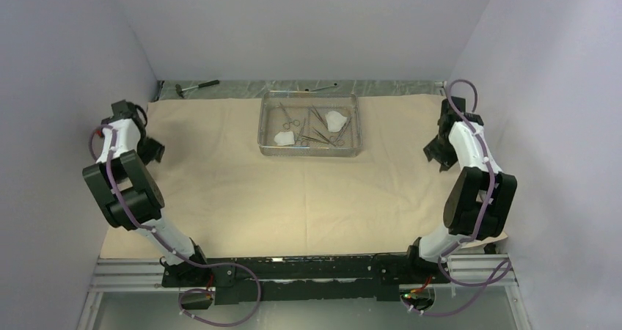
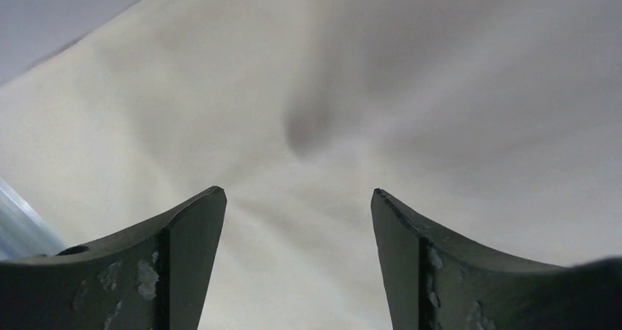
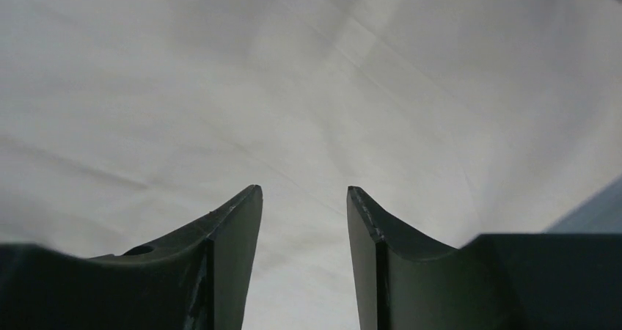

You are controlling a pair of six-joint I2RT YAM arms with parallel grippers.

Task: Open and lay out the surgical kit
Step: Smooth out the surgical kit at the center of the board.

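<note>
Wrap sheet [image 1: 242,191], tan, paper-like, opened out and lying flat over most of the counter [image 1: 242,86], with faint fold lines and its near edge at the arm bases. Wire-mesh tray [image 1: 308,153], steel, rectangular, standing on the sheet at far centre, well apart from both arms. Contents of tray: silver ring-handled clamps [image 1: 287,117] in the left half, with more instruments crossed in the middle; thin tweezers [image 1: 317,117] among them, too small to separate cleanly; two white gauze pads showing, one at near left [image 1: 285,137] and one at far right [image 1: 337,119]. Left fingers [image 2: 187,249], at the sheet's left edge toward the far end, spread wide and released, nothing between them; bare sheet below, with a small dark pucker [image 2: 304,128] from which creases radiate. Right fingers [image 3: 220,249], at the sheet's right edge opposite, parted with a narrower gap, grasping nothing; flat sheet with light creases beneath. Hammer [image 1: 199,86], dark-handled, on the bare counter strip beyond the sheet's far left corner. Wrench [image 1: 323,88], small and thin, on the same strip just behind the tray.
</note>
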